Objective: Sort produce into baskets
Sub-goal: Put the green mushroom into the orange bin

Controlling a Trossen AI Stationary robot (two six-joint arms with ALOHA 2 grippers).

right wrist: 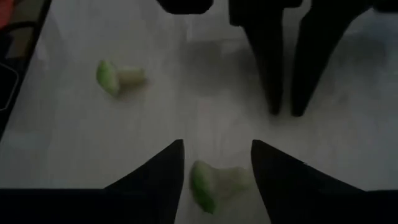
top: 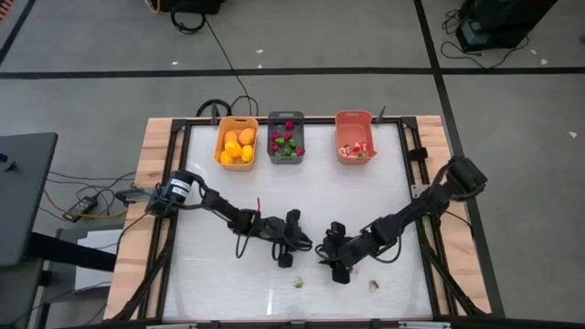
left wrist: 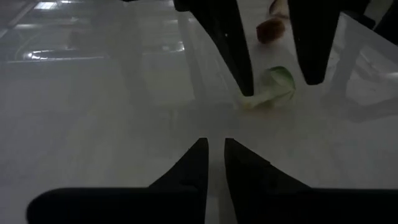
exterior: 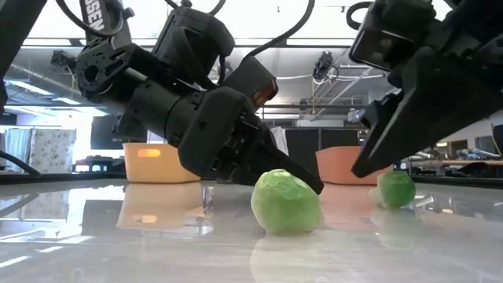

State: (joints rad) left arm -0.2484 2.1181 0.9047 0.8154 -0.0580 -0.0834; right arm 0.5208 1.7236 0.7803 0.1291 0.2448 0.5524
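You see the right gripper low over the white table, its fingers parted with a green produce piece lying between them. A second green piece with a pale end lies well apart. The left gripper stands opposite, its fingers close together, nothing between them.

Three baskets — yellow-orange, dark grey, salmon-coral — sit on a glossy white tabletop. Both black tools hover near pale green produce — plain, unpatterned.
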